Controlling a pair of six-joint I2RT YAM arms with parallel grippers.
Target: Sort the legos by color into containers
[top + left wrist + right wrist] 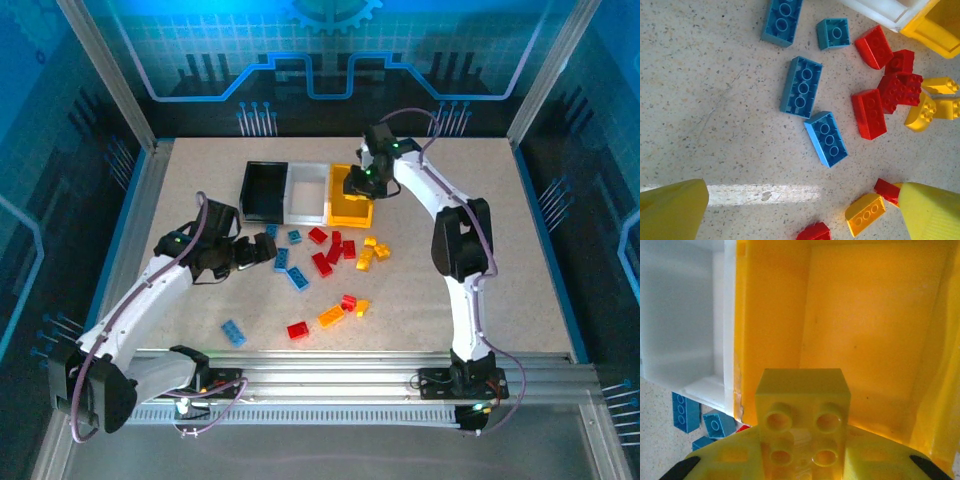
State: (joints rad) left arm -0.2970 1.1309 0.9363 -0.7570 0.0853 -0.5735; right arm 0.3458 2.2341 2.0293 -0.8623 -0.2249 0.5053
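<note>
Bins: three open-top rectangular plastic tubs joined in a row, top centre of the top view: black bin (262, 190), white bin (306, 192), yellow bin (352, 210).

Right pincer (358, 183) hangs over the yellow bin, clamped on a yellow brick (802, 410). The brick is square and glossy, with four round studs facing the wrist camera. Behind it the yellow bin's inner walls and floor read as smooth plain plastic. To its left, the white bin's inside is frosted and plain.

Left pincer (800, 192) is spread wide and grips nothing, well above the surface (500, 230), which is beige speckled stone-look. Its fingers (675, 210) are yellow plastic.

The other legos lie loose on the surface below the bins:
- Blue bricks (801, 86): upside down with hollow undersides showing, one short and the rest long, upper centre of the left wrist view, one just touching the next at a corner.
- Red bricks (869, 113): clustered to the right of the blue.
- Yellow bricks (935, 102): far right edge, beside the red.
- Stray blue (234, 332), red (297, 330) and orange (331, 316) pieces: nearer the bottom of the top view.
</note>
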